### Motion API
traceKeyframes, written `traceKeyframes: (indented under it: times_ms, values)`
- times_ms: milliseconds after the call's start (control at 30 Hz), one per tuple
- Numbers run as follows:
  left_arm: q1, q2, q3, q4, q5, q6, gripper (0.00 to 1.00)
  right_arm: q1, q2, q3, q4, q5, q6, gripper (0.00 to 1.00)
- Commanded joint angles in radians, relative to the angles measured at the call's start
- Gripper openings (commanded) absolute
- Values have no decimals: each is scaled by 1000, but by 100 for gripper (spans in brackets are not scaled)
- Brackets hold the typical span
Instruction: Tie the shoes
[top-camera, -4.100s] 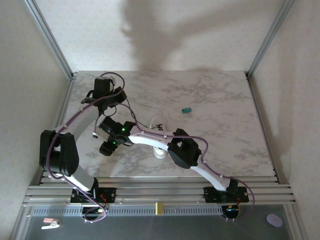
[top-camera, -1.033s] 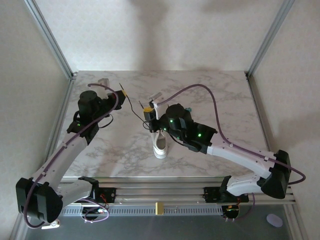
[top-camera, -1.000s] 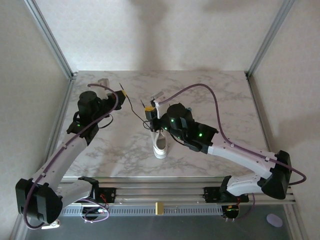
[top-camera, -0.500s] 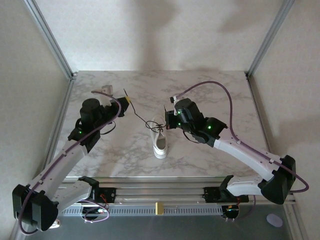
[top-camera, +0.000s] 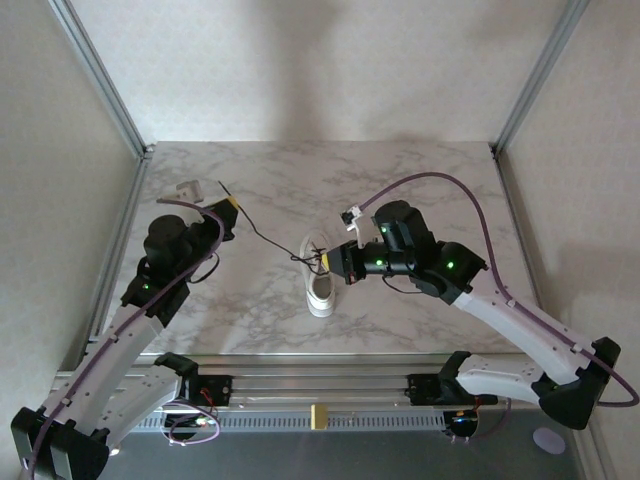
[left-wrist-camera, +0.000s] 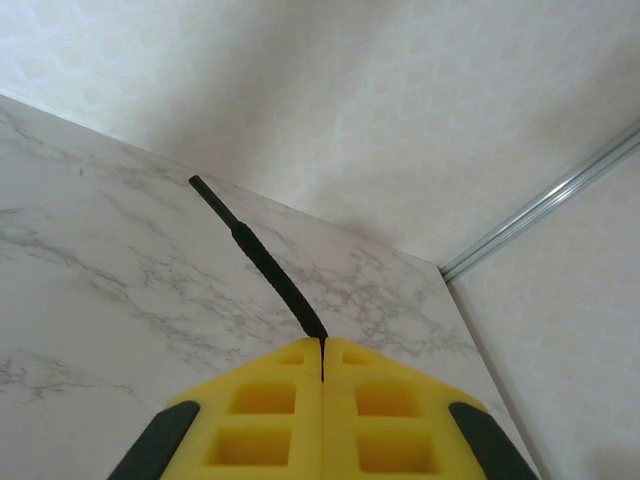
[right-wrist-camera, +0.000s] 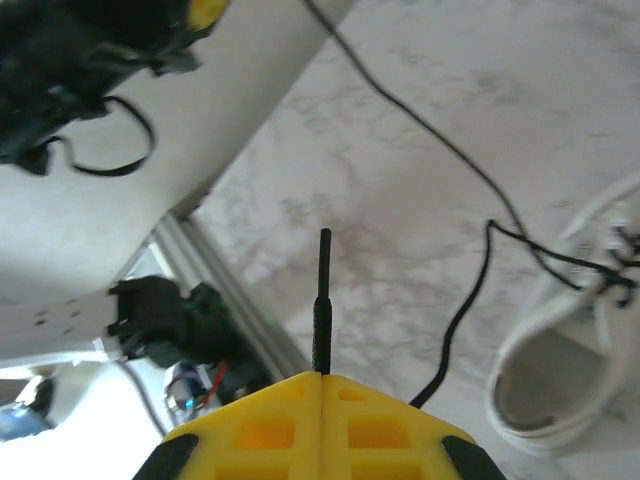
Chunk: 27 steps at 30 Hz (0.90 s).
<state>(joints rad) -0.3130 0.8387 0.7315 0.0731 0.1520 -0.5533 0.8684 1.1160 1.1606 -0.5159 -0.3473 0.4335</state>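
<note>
A small white sneaker stands mid-table, heel toward the arms, with thin black laces trailing from it. My left gripper is up and to the left of the shoe, and its yellow fingers are shut on one lace end, which sticks out past them. A taut lace runs from that gripper to the shoe. My right gripper hovers just right of the shoe's top, shut on the other lace end. The shoe's opening sits at the right of the right wrist view.
The marble table is bounded by white walls and aluminium corner posts. A metal rail carries the arm bases along the near edge. The left arm crosses the top left of the right wrist view.
The left gripper stayed shut on its lace end; the right one closed on the other. The right one swung from the left of the shoe to near its top; the left one rose.
</note>
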Motion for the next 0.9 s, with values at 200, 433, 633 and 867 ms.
traceKeyframes:
  times_ms: [200, 433, 633, 867]
  values:
    - [-6, -36, 15, 20, -11, -23, 0, -5, 172, 21, -239, 68, -24, 0]
    - [-6, -82, 9, 39, 36, -16, 0, -12, 324, 72, -211, 166, -31, 0]
    - [-7, -87, 10, 32, 44, -16, 0, -42, 419, 115, -202, 196, -32, 0]
    - [-6, -46, 35, -32, 37, -1, 0, -70, 422, 89, -181, 187, -38, 0]
